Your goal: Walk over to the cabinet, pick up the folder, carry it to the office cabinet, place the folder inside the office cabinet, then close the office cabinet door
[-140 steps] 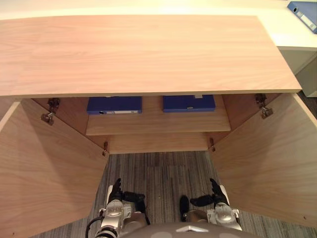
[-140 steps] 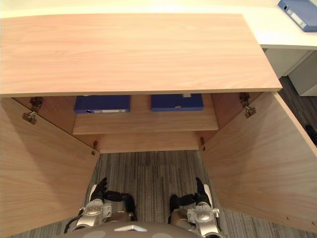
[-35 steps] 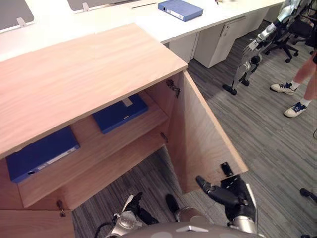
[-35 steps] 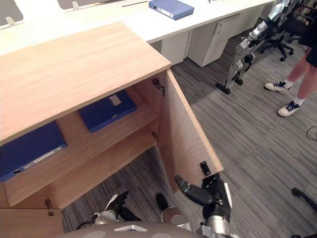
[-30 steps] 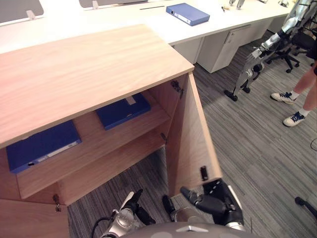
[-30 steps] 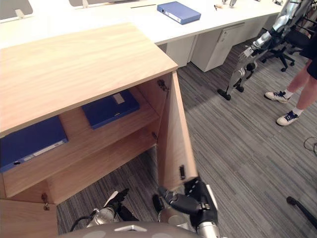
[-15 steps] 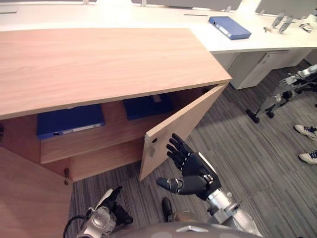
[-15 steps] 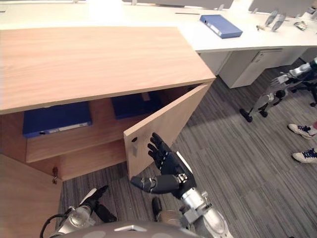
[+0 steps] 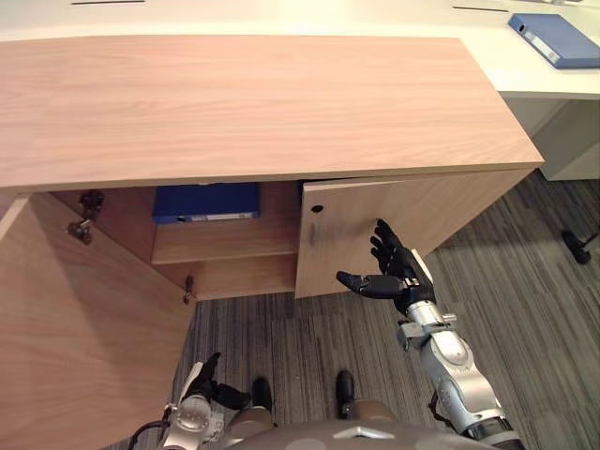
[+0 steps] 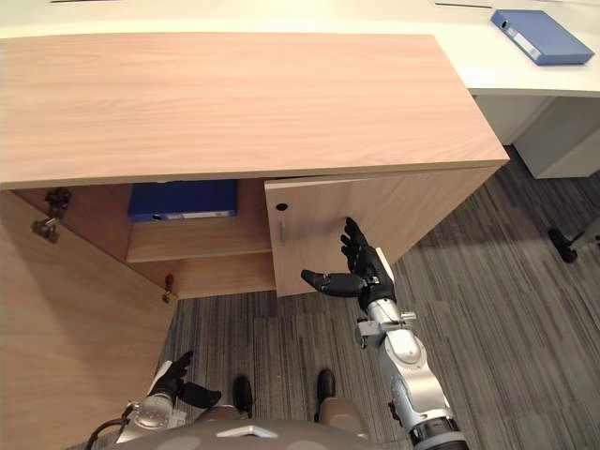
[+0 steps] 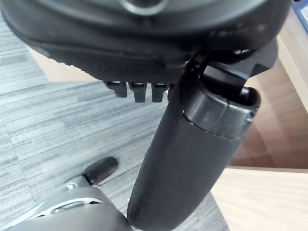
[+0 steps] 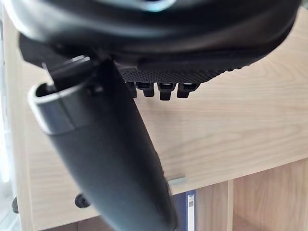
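Pale wood-grain laminate forms the flat-topped office cabinet (image 9: 262, 103). Its left door (image 9: 75, 319) stands wide open, and its right door (image 9: 412, 220), a smooth flat panel, is nearly flush. A rigid blue folder (image 9: 206, 202) lies flat on the cabinet's upper shelf. The right hand (image 9: 398, 277), fingers straight and released, is at the cabinet's right door. It would do best to press flat-palmed near the free edge. The left hand (image 9: 202, 380) hangs relaxed before the cabinet's left door.

Looking like an office; wood cabinet (image 9: 262, 103) shelving a blue folder (image 9: 206, 202); white bench (image 9: 539, 82) standing behind; grey carpet (image 9: 525, 309) running underfoot.
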Motion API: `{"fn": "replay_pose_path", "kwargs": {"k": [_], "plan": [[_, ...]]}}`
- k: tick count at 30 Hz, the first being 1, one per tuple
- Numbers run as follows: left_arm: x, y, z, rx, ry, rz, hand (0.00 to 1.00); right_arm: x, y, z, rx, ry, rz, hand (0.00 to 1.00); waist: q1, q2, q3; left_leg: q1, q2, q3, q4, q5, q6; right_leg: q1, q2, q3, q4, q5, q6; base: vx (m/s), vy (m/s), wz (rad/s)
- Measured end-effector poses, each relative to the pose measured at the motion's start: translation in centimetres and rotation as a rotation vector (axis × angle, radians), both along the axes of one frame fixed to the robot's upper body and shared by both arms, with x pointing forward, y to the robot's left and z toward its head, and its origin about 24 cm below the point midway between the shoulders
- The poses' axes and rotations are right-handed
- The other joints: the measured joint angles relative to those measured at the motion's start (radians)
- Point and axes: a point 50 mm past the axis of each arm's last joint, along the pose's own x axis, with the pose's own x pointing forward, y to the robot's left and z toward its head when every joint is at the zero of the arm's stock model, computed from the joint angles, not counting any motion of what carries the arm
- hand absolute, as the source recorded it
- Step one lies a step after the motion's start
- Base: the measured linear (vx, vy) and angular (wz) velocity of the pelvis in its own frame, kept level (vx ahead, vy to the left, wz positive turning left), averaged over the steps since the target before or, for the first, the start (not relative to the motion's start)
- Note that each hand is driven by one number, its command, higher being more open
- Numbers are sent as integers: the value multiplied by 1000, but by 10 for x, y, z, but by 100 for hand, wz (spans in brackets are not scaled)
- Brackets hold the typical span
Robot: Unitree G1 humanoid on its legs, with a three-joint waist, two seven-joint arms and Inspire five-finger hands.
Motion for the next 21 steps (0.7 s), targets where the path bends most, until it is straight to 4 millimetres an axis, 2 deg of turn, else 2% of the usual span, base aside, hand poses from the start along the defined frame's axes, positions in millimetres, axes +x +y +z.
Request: {"fn": "replay_pose_path", "kwargs": {"k": [7,10,15,18,21], "plan": [[-4,-3,-2,-15,-4,60,100,-3,-1,-22,-42,77,-66,100,4,4,-1,1,2,-17,-1,6,-1,10,0,-16,2,-6,-2,-5,-11,9],[-4,-6,-3,-28,-5,78,100,-11,0,-39,-82,148,-71,100,3,6,-2,5,2,-18,-1,6,0,18,1,-18,-6,-6,-2,8,0,1],[-4,-7,-3,-42,-8,104,100,-40,6,-79,-126,338,-72,100,2,11,-4,16,2,-21,-1,4,-2,34,2,-21,-16,-6,-2,0,0,0],[-5,-8,-3,-48,-10,115,100,-61,2,-104,-168,476,-91,100,1,14,-7,21,2,-21,-5,4,-2,40,2,-22,-16,-6,-2,0,0,0],[-5,-10,-4,-55,-7,117,100,-77,-4,-120,-174,581,-130,100,1,19,-11,23,2,-21,-6,4,-2,41,1,-21,-16,-6,-2,0,0,0]]}}
